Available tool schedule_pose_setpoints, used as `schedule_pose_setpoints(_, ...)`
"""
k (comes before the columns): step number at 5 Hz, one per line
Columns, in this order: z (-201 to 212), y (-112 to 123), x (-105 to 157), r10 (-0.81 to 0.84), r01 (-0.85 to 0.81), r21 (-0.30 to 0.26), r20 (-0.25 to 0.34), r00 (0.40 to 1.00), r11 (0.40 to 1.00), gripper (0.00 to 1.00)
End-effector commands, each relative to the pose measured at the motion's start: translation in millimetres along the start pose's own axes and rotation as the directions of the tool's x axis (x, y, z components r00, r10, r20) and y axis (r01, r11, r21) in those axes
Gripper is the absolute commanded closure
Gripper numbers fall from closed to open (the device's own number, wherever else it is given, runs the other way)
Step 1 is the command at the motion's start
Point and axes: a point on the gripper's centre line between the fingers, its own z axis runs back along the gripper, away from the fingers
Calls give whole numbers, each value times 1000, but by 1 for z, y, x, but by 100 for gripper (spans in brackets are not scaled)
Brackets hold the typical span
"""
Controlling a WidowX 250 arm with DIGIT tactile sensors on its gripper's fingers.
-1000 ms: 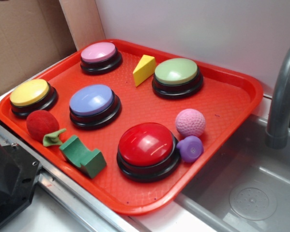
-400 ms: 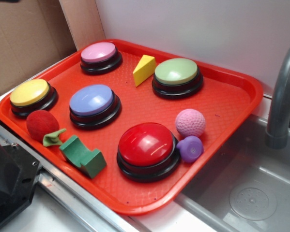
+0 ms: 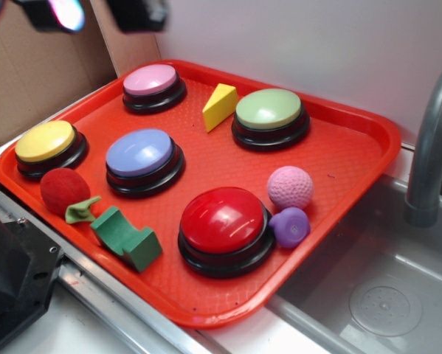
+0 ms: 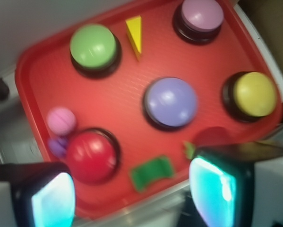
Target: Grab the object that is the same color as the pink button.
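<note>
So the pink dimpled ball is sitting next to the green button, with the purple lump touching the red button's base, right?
Not quite. The pink dimpled ball sits next to the red button, not the green button, which lies farther back on the tray with open tray floor between them. The exterior view shows this. The purple lump does rest against the red button's base.

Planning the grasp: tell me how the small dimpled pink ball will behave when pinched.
The small dimpled pink ball is round, so it will probably roll if nudged. Its dimples may give some grip. The purple lump sits close beside it and the red dome button is near, probably crowding the fingers.
</note>
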Motion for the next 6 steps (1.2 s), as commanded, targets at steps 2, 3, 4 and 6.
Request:
schedule_pose_setpoints(2,-92,-73,24,77,-76,-12,50,996,997,0)
schedule_pose_setpoints(3,-120,-80,23,29,-30,13,99,995,999,0)
schedule_pose_setpoints(4,-133,-87,24,-18,17,5,129,991,1000,0)
schedule_pose_setpoints(6,-155,-90,27,-70,69,17,102,992,997,0)
